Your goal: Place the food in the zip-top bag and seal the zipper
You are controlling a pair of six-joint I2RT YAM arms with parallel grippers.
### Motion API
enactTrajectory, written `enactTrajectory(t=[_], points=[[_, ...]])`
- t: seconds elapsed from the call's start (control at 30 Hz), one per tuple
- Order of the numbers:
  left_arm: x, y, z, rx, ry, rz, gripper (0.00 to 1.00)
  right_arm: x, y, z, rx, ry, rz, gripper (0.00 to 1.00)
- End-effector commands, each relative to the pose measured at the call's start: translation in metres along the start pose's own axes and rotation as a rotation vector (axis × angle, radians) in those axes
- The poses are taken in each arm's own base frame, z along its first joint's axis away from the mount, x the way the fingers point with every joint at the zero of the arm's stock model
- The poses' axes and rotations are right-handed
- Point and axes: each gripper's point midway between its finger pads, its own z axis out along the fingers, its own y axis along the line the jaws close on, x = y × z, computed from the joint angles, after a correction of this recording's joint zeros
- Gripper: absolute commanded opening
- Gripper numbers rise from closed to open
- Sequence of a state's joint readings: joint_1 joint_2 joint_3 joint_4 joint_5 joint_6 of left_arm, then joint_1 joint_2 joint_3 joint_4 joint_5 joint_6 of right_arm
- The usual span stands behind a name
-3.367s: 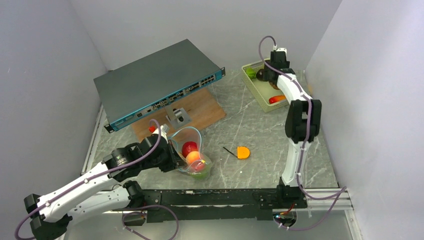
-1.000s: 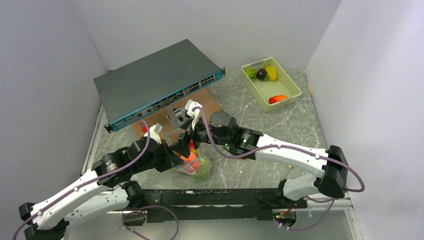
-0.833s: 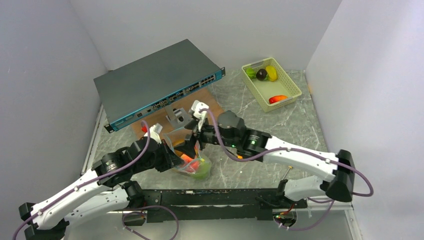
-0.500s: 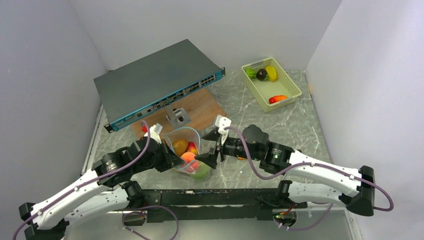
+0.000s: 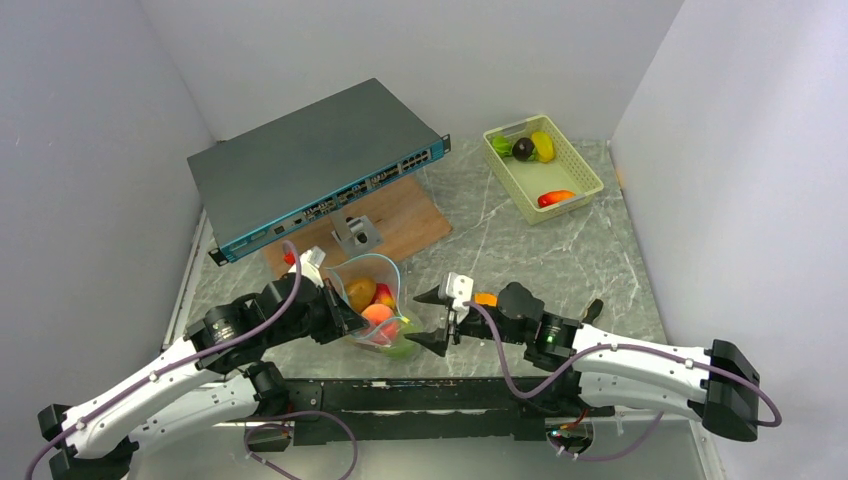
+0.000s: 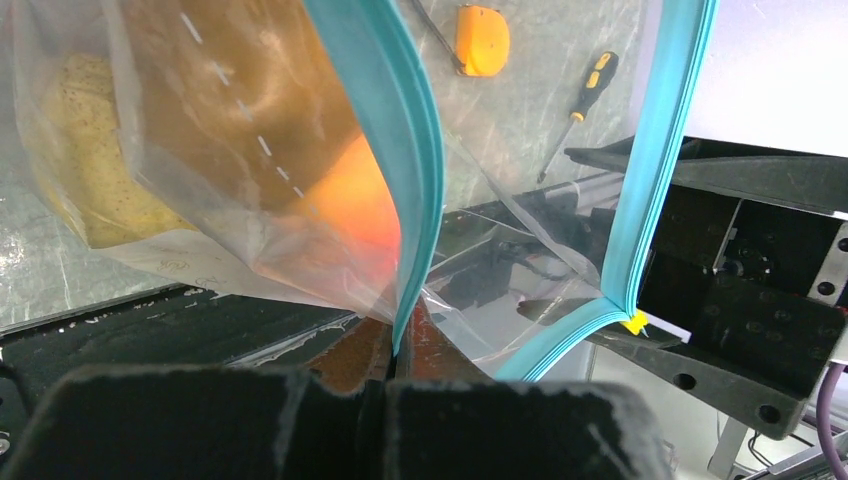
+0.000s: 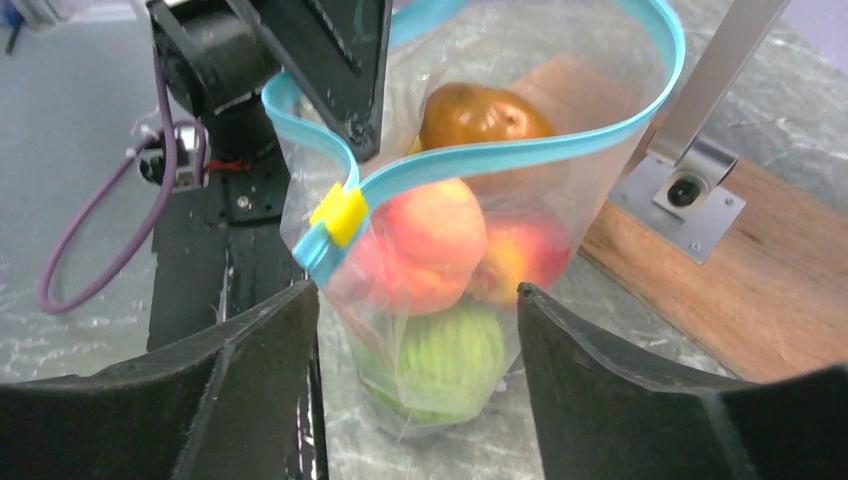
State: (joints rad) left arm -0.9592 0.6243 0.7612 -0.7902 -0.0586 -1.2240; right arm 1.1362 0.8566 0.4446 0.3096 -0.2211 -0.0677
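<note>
The zip-top bag stands open on the table, its teal zipper curving round the mouth with a yellow slider. Food lies inside: a brownish fruit on top, peaches under it and a green cabbage at the bottom. My left gripper is shut on the bag's zipper edge and holds the mouth up. My right gripper hovers just right of the bag, open and holding nothing, its fingers to either side of the bag's lower part without touching it.
A grey network switch lies at the back left, with a wooden board and a metal bracket in front of it. A pale green basket with more food sits back right. An orange piece and a screwdriver lie right of the bag.
My right gripper has pulled out of the bag's mouth and back to the right and down, leaving the brownish fruit inside. Its jaws have narrowed slightly. The left arm has held still.
</note>
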Motion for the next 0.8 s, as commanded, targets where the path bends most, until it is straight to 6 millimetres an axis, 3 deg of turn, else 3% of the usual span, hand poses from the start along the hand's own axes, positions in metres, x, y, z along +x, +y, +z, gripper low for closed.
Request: enactTrajectory(t=[0.0,0.3,0.37,0.57,0.6,0.77], points=[[-0.006,-0.011,-0.004,0.043,-0.024,-0.019,0.00,-0.042,0.000,0.009,-0.010,-0.165,-0.046,0.67],[-0.009,-0.008,-0.009,0.012,-0.038,0.004,0.00,-0.039,0.001,0.013,-0.015,-0.154,-0.029,0.43],[-0.011,-0.008,-0.011,0.018,-0.047,0.021,0.04,-0.039,0.000,0.012,-0.008,-0.152,-0.028,0.38],[-0.023,-0.022,-0.031,0.081,-0.094,0.164,0.48,-0.042,-0.001,0.014,-0.005,-0.137,-0.004,0.02],[-0.025,-0.027,-0.037,0.100,-0.100,0.205,0.58,-0.041,0.000,0.014,-0.009,-0.133,0.001,0.00],[-0.038,-0.059,-0.068,0.205,-0.135,0.476,0.84,-0.041,0.006,0.014,-0.039,-0.137,0.018,0.00]])
